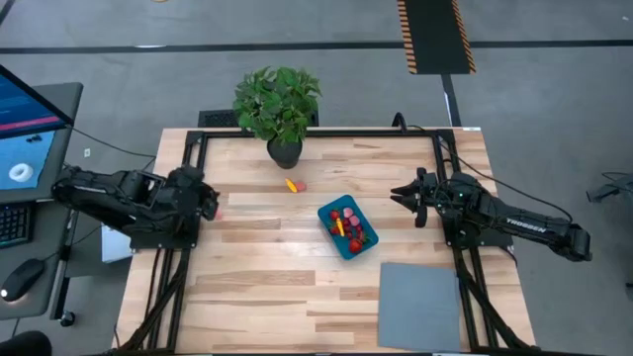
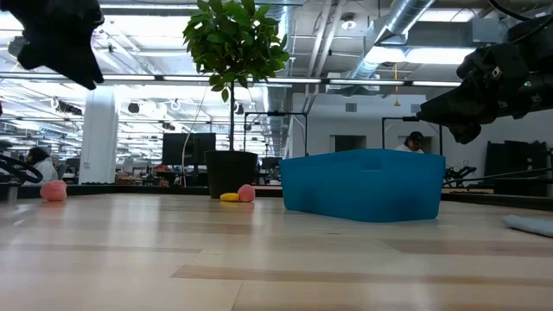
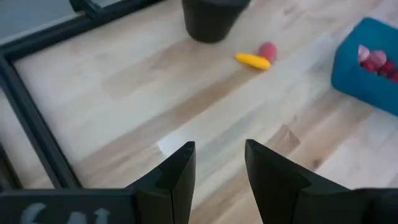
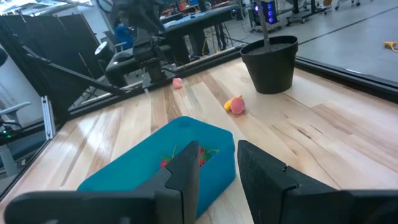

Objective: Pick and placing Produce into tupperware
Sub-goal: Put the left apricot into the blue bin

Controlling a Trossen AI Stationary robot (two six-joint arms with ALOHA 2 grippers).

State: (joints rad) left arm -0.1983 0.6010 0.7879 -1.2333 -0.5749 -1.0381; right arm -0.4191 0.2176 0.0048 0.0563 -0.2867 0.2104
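So the teal-blue tupperware (image 1: 348, 226) sits roughly mid-counter, turned at an angle, with a bunch of the produce already inside (image 1: 353, 225), red and pink bits plus a yellow-orange one. The wooden counter (image 1: 257, 287) has a few stragglers left outside the tub: a little yellow-orange piece (image 1: 291, 184) and a pink-red piece (image 1: 301, 185) lying just beside each other, right in front of the black pot of the potted plant (image 1: 280, 104) at the far edge. There's also one pink piece (image 2: 54, 191) off by itself near the left arm's side of the counter, well apart from the tub.

The left claw (image 1: 209, 205) hovers above the left side of the counter, holding nothing, its fingers (image 3: 177, 176) parted with bare wood showing in the gap. From its wrist view you can see the yellow and pink pieces ahead and a corner of the tub.

The right claw (image 1: 404, 195) hangs off the counter surface on the right side, just past the tub's far corner, also empty with its fingers (image 4: 185, 171) apart. Its wrist view looks straight over the tub.

A flat grey mat (image 1: 419, 307) lies at the near right corner, near the tub but not touching it.
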